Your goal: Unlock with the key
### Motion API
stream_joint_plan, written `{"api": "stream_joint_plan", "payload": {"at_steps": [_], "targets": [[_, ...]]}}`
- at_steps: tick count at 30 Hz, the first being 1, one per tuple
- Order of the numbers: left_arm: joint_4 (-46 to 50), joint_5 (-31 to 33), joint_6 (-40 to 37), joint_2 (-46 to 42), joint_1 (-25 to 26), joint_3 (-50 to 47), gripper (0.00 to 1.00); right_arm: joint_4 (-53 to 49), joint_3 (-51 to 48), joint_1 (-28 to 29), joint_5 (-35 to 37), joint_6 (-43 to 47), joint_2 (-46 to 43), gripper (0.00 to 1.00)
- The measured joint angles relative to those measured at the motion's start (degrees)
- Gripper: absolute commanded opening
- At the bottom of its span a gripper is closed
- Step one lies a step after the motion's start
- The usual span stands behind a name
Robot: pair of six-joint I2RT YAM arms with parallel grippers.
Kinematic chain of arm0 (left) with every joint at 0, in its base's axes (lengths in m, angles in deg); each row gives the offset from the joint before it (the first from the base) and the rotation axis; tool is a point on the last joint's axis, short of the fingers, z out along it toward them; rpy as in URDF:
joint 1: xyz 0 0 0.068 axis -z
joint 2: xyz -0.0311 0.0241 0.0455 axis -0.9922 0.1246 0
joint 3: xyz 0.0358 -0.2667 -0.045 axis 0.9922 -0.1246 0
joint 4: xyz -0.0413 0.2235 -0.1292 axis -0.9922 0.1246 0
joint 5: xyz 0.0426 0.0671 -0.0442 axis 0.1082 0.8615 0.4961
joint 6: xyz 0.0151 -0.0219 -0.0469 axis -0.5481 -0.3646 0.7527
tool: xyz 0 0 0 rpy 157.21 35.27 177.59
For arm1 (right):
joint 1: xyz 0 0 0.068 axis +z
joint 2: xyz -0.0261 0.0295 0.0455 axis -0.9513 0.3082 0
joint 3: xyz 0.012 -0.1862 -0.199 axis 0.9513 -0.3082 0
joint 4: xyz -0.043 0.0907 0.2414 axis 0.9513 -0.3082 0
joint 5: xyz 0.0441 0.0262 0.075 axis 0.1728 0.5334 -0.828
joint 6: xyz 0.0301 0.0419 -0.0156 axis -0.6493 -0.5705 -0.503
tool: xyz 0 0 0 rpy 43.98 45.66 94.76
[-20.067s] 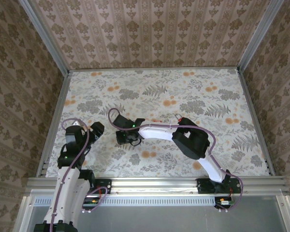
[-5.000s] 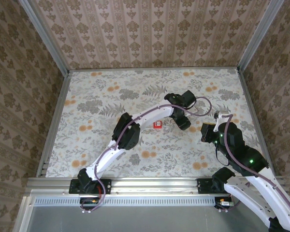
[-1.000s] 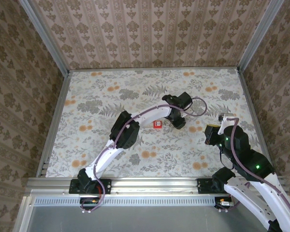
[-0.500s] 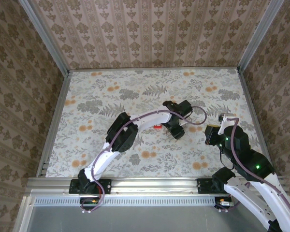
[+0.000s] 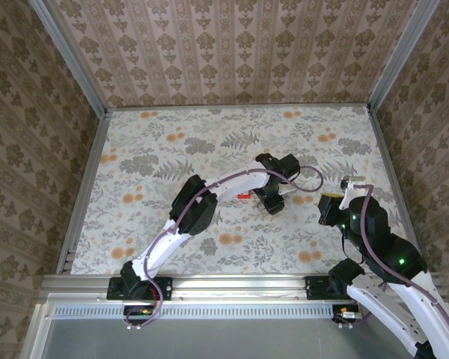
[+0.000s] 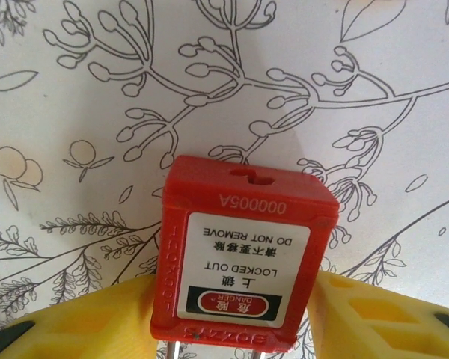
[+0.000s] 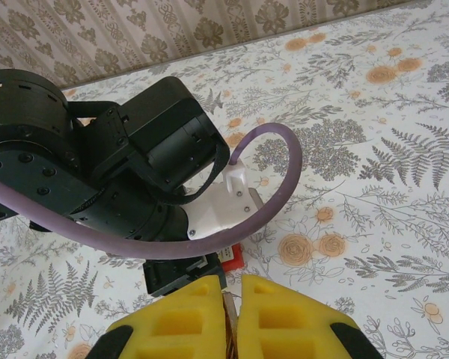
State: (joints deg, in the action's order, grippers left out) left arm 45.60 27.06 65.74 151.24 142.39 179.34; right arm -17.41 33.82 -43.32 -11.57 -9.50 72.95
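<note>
A red padlock (image 6: 243,258) with a white "LOCKED OUT" label lies on the floral table, keyhole (image 6: 251,173) on its far end. Its two metal shackle legs run out at the frame's bottom. My left gripper (image 6: 236,299) is closing on it, a yellow finger (image 6: 105,321) on each side. From above, the padlock (image 5: 243,195) peeks out beside the left gripper (image 5: 260,199). My right gripper (image 7: 230,299) is shut on the key (image 7: 229,318), a thin metal blade between the yellow pads, well above the padlock (image 7: 234,256). It hangs to the right (image 5: 330,200) of the lock.
The left arm (image 5: 209,191) arches across the table's middle, its purple cable (image 7: 277,187) looping over the padlock. Patterned walls close in the table on three sides, with metal rails (image 5: 82,194) along the edges.
The left wrist and gripper have moved far across and down and turned at the padlock. The right arm has moved far across and up, the key still in its gripper.
</note>
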Motion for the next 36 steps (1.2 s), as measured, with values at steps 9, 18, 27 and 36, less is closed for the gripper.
{"api": "stream_joint_plan", "payload": {"at_steps": [9,18,27,36], "targets": [[-7.67,0.28,-0.22,-4.81,0.00,-8.76,0.35,-0.22,0.00,0.00,0.00,0.00,0.00,0.00],[-21.46,0.37,1.44,-17.49,0.00,-27.71,0.32,-0.98,1.27,0.00,-0.13,-0.46,0.44,0.00],[-42.47,2.10,4.11,-40.15,0.46,-50.53,0.30,-0.02,2.05,-0.22,-3.58,-3.21,4.07,0.00],[-71.65,12.31,0.76,-57.48,8.46,-76.26,0.31,9.64,0.07,-0.11,-9.55,-10.86,7.19,0.00]]}}
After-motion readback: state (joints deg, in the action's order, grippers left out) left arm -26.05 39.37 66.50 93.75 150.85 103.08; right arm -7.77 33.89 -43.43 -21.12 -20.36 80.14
